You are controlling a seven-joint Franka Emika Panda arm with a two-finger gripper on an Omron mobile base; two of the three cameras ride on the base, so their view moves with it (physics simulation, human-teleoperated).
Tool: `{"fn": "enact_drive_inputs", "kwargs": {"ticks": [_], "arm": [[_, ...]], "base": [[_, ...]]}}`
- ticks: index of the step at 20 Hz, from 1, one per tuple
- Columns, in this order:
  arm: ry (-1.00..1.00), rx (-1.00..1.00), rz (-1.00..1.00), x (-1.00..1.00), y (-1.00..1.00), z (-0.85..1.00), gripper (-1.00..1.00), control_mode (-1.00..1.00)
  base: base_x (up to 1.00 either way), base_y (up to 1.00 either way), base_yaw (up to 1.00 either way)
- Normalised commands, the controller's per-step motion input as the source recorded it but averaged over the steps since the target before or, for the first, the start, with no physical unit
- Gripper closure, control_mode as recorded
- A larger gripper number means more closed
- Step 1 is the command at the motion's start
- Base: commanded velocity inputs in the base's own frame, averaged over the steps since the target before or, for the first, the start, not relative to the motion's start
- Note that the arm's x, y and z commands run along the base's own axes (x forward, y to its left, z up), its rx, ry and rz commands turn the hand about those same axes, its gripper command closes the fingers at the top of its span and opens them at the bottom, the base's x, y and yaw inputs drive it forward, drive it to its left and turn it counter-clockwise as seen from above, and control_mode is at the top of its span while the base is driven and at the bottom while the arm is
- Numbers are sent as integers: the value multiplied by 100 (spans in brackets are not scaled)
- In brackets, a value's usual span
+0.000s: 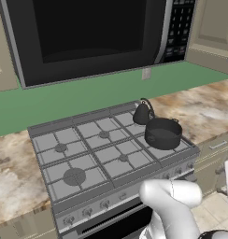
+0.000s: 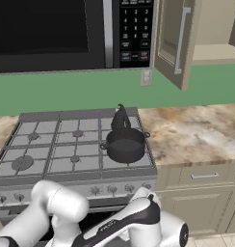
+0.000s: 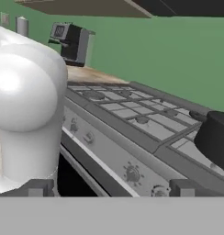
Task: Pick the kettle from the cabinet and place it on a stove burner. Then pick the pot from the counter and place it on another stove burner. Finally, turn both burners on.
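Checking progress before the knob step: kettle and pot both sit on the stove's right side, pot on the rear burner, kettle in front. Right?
Not quite: the order is reversed. The pot sits on the front right burner and the kettle stands behind it on the rear right one. Both are on the stove's right side. The right base view shows it.

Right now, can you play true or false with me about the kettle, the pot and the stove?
1. The kettle is standing on the stove, at the back right. True.
2. The pot is sitting on the counter. False: it is on the front right grate of the stove, just in front of the kettle.
3. The cabinet door is open. True.
4. The pot has a lid on it. False: it is open on top and you can see inside.
5. The gripper is holding the kettle. False: it is open with nothing in it, low by the stove's knobs.
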Motion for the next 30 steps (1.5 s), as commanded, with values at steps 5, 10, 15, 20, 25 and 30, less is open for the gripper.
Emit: {"fn": "enact_drive_inputs", "kwargs": {"ticks": [5,10,15,20,25,30], "arm": [[0,12,-14,11,28,0,-100,-100],[1,9,-11,8,10,0,-100,-100],[5,8,-2,28,0,0,-100,-100],[1,4,-6,22,5,-2,-100,-100],[0,1,-11,3,-1,-21,-100,-100],[0,2,-21,0,0,-17,-100,-100]], "base": [[0,0,0],[0,0,0],[0,0,0],[0,0,0],[0,0,0],[0,0,0]]}}
